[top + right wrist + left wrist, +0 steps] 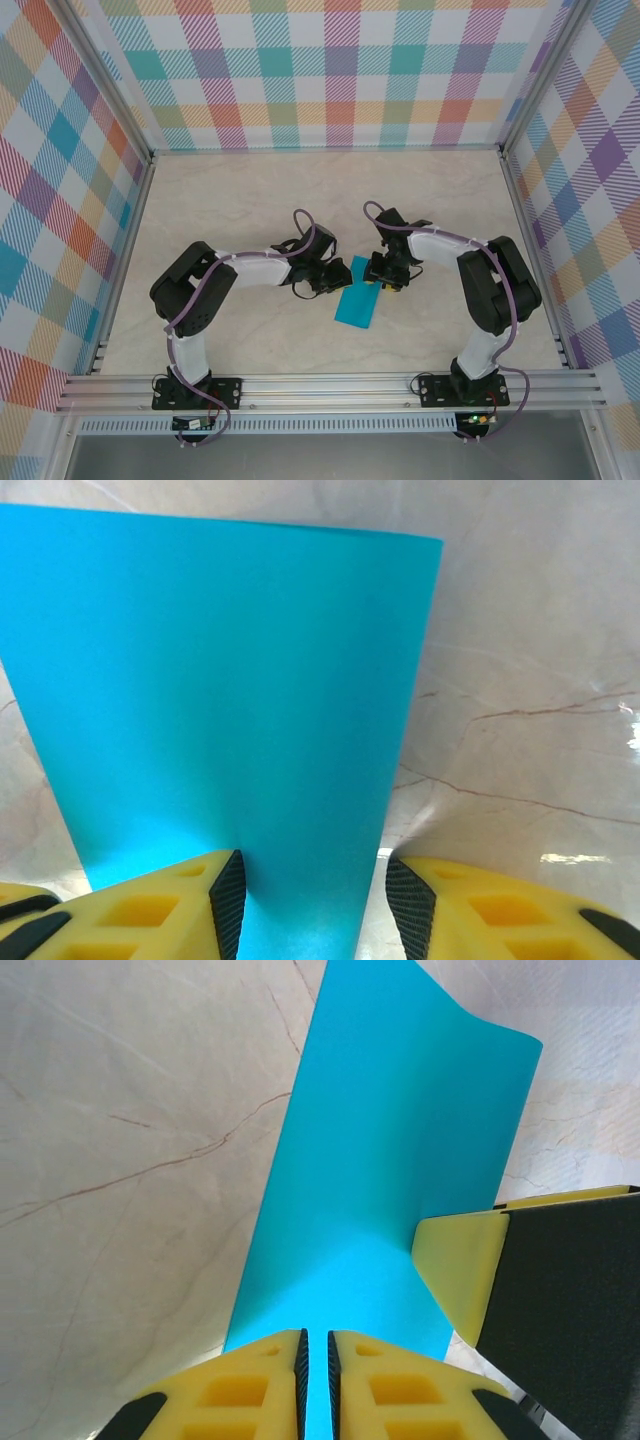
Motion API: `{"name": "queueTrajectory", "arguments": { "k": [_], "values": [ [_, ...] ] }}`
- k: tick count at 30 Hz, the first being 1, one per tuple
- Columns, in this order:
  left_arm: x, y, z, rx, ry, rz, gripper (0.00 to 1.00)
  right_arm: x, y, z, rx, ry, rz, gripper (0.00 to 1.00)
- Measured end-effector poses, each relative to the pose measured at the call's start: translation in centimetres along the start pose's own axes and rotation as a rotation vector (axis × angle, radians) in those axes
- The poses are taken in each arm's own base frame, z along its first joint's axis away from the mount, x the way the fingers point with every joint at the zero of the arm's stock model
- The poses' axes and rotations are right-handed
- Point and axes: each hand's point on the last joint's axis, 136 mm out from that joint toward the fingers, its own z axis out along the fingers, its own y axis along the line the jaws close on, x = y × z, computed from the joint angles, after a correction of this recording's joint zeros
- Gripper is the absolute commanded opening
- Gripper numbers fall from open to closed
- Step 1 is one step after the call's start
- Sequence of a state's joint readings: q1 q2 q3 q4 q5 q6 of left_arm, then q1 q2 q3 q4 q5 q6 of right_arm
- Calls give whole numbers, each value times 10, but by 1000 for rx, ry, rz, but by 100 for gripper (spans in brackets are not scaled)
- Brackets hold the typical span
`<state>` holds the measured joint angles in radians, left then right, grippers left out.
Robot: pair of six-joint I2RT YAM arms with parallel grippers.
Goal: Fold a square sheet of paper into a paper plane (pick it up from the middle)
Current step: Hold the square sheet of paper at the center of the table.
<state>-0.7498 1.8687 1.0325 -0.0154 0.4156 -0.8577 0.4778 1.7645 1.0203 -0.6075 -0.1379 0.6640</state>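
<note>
The teal-blue sheet of paper [357, 300] lies on the marble table as a long narrow rectangle, with no paper plane shape to it. In the left wrist view the paper [390, 1160] runs away from me and its far end curls up. My left gripper [315, 1350] hovers at the paper's left edge, jaws a narrow slit apart, with nothing visibly pinched. My right gripper [312, 880] stands open astride the paper's [220, 680] right edge. One of its fingertips [460, 1270] rests at the paper's side. Seen from above, the two grippers [325, 280] [385, 278] flank the sheet.
The table [250, 200] is pale marble, fenced by aluminium rails [330, 390] in front and by checked cloth walls [330, 60] on the other three sides. Both arm bases sit at the near rail.
</note>
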Motion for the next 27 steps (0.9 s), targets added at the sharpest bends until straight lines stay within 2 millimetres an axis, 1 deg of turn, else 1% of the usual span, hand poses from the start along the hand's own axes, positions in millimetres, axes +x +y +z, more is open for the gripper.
{"name": "queueTrajectory", "arguments": {
  "k": [5,14,27],
  "values": [
    [-1,-5,0,23,2,-2,15,0,-1,1,10,4,7,47],
    [4,-9,0,47,32,-1,13,-1,-1,2,17,11,20,48],
    [9,-6,10,58,72,-7,11,-1,-1,2,21,13,27,46]
  ]
}}
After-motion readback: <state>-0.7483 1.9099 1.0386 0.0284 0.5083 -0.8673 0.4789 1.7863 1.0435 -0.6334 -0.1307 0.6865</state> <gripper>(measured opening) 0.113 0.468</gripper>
